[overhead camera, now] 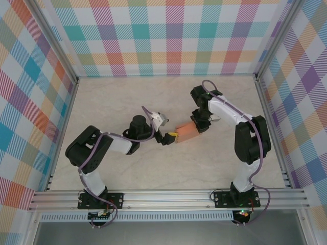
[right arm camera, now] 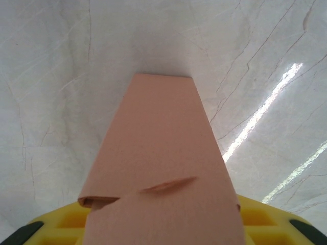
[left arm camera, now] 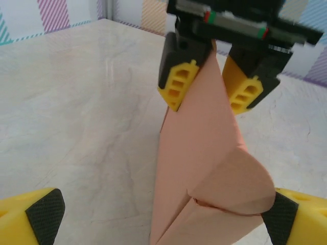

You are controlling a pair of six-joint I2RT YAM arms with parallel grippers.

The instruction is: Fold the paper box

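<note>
"Paper box [overhead camera: 185,131], where is it?"
"Over the middle of the table [overhead camera: 117,97], between the two arms. It is orange-pink, long and folded."
"What is the table like?"
"Pale, like stone, with thin grey lines all over. Bright stripes of light [right arm camera: 265,109] shine on it in the right wrist view."
"And the room?"
"It has walls [overhead camera: 173,35] with checks of many colours on three sides. A silver metal rail [overhead camera: 168,199] runs along the near edge, and the arms are bolted there."
"Who holds the paper box?"
"The right gripper [overhead camera: 200,125] pinches its right end, one yellow finger [left arm camera: 178,84] on each side. The left gripper [overhead camera: 167,137] is spread wide apart at the left end, with the box between its fingers. A round flap [left arm camera: 240,178] sits just beside one black pad [left arm camera: 278,217]."
"Does it rest on the table?"
"I cannot tell."
</note>
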